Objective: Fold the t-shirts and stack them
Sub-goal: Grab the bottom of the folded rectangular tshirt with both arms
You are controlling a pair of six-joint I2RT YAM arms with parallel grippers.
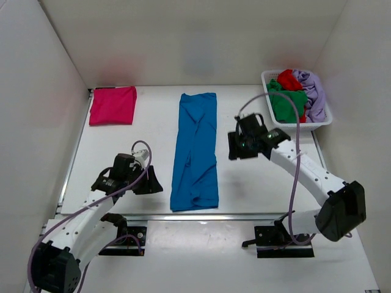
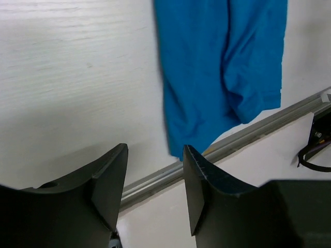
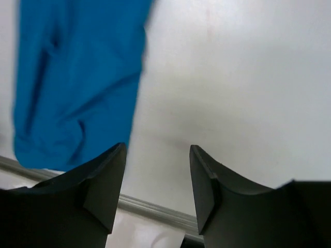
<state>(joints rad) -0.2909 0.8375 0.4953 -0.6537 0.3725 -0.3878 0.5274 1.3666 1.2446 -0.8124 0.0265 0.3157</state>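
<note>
White walls (image 1: 183,36) enclose a white table (image 1: 153,140) on three sides, and a metal rail (image 1: 244,215) runs along its near edge.

The blue shirt (image 1: 195,152) lies in the middle of the table, folded lengthwise into a long strip that runs from the far side toward the rail. Its near end is slightly wider and rumpled and stops just short of the rail. The pink shirt (image 1: 113,105) sits folded into a flat rectangle at the far left corner, well apart from the blue one. At the far right, a white basket (image 1: 267,75) holds the green shirt (image 1: 287,104), the red shirt (image 1: 288,79) and the lavender shirt (image 1: 314,91), all bunched together.

The left gripper (image 1: 153,182) hangs to the left of the strip's near end, with its jaws apart and nothing held between them. The right gripper (image 1: 237,145) hangs to the right of the strip's middle, also with its jaws apart and empty. In both wrist views bare table and rail show between the fingers, in the left one along with a corner of the blue shirt, and the blue shirt lies mostly off to one side.
</note>
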